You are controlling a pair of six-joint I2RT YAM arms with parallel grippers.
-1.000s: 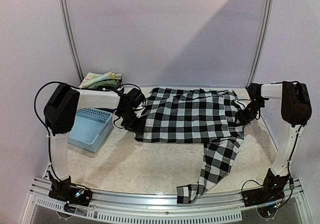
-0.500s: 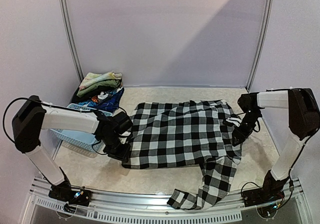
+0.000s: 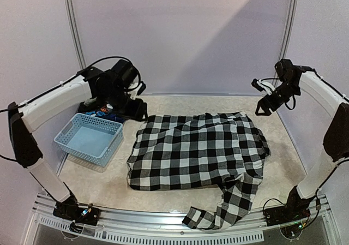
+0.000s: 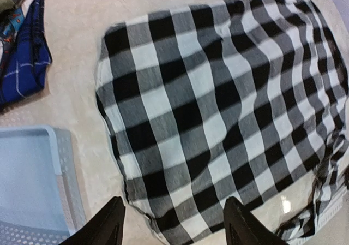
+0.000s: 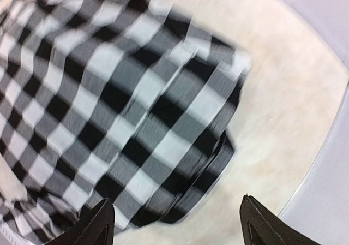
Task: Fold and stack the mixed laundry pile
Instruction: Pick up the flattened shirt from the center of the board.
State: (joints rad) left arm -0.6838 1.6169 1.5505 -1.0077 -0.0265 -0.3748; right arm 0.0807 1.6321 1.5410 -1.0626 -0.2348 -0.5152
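The black-and-white checked shirt [image 3: 196,149] lies spread flat on the table's middle, one sleeve [image 3: 218,212] trailing to the front edge. My left gripper [image 3: 135,109] is open and empty, raised above the shirt's far left corner. In the left wrist view [image 4: 177,226] the shirt [image 4: 218,103] lies below it. My right gripper [image 3: 262,106] is open and empty, raised beyond the shirt's far right corner. In the blurred right wrist view [image 5: 180,226] the shirt's corner [image 5: 125,108] shows below. The dark blue printed piece [image 4: 22,65] lies at the far left. The floral cloth is hidden behind my left arm.
A light blue perforated basket [image 3: 90,140] stands at the left, beside the shirt, and shows in the left wrist view [image 4: 32,179]. Walls close the table at the back and sides. A metal rail [image 3: 163,223] runs along the front edge.
Both grippers pulled the shirt toward the front, then let go and rose back toward the far corners. The shirt now lies flat and nearer. My left arm now hides the floral cloth.
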